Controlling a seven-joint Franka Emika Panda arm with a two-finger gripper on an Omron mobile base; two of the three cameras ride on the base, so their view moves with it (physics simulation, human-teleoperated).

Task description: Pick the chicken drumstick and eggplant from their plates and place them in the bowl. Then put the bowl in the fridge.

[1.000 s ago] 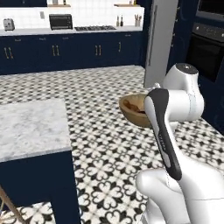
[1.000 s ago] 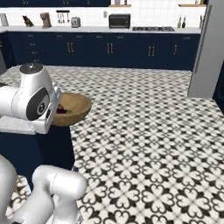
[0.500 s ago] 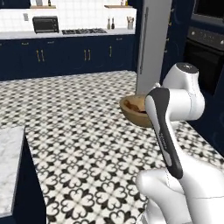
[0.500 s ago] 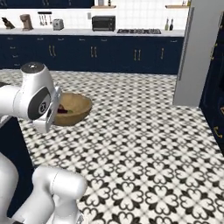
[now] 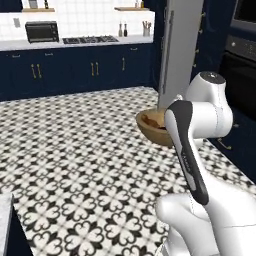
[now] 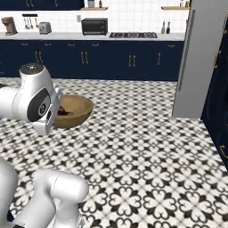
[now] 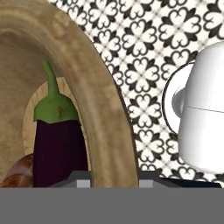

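The wooden bowl hangs in the air above the patterned floor, in front of my white arm. My gripper is shut on the bowl's rim, one fingertip inside and one outside. Inside the bowl lies the dark purple eggplant with its green cap. Beside it shows the reddish-brown end of the chicken drumstick. The bowl is partly hidden behind my arm in the right base view. The grey fridge stands ahead to the right, its doors closed. The plates are out of view.
Navy cabinets with a white counter, a microwave and a cooktop run along the back wall. A black wall oven sits right of the fridge. A marble counter corner shows at the lower left. Open tiled floor lies ahead.
The whole picture has shifted as the base turns and drives: the marble counter slid off to the left and the fridge came closer. The bowl stays held in the same place before the arm.
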